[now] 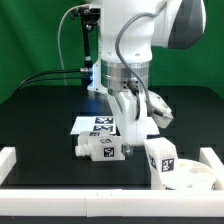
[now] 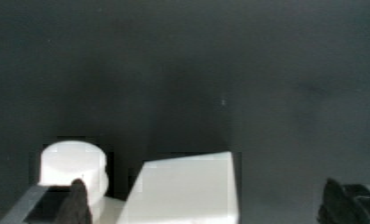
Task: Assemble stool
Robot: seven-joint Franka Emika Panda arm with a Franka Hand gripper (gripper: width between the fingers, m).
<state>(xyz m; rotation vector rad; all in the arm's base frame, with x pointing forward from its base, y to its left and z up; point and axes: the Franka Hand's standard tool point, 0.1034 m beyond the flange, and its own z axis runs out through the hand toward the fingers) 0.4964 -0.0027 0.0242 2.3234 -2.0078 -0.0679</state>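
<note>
A white stool leg (image 1: pixel 101 148) with square tags lies on the black table, in front of the marker board (image 1: pixel 92 123). My gripper (image 1: pixel 124 132) hangs just above the leg's end at the exterior view's right. In the wrist view the gripper (image 2: pixel 207 206) is open, with its dark fingertips (image 2: pixel 57 204) far apart. Between them shows the leg's white block (image 2: pixel 185 186) with a round peg end (image 2: pixel 70 164) beside it. Nothing is held. The round disc seat (image 1: pixel 188 176) lies at the front right, with another tagged leg (image 1: pixel 160 156) standing at its left edge.
White border rails run along the left (image 1: pixel 9 162), the right (image 1: pixel 211 160) and the front (image 1: pixel 100 203) of the table. Black cables (image 1: pixel 45 78) trail behind the arm at the back left.
</note>
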